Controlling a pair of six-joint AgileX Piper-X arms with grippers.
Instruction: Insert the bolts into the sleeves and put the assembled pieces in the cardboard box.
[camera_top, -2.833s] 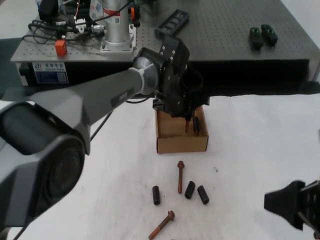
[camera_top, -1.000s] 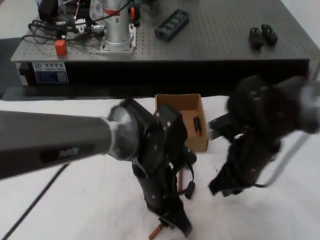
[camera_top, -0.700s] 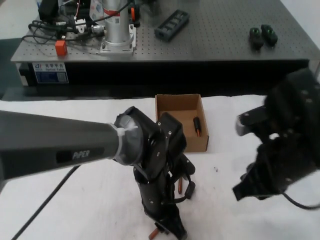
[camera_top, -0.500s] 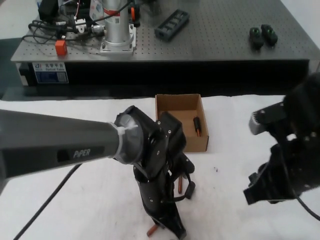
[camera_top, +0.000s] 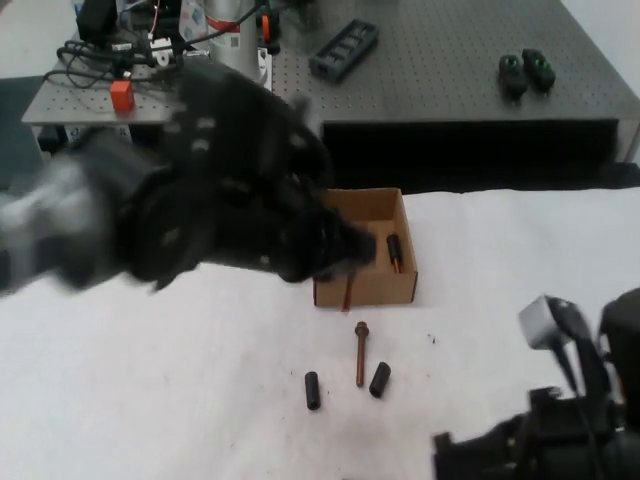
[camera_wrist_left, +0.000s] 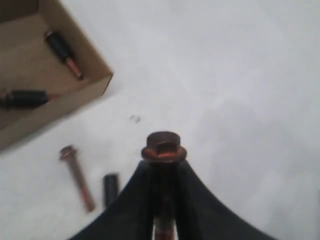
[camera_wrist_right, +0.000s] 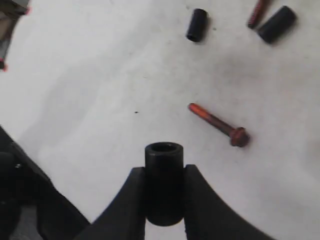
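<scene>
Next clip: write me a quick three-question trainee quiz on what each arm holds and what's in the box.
1. True or false: the left fingers are empty.
2. What do the right fingers hold?
3. How many assembled pieces lie in the box? A none, B two, C four.

Key
1. False: they grip a bolt by its shank, head outward.
2. A sleeve, open end outward.
3. B, as the left wrist view shows.
</scene>
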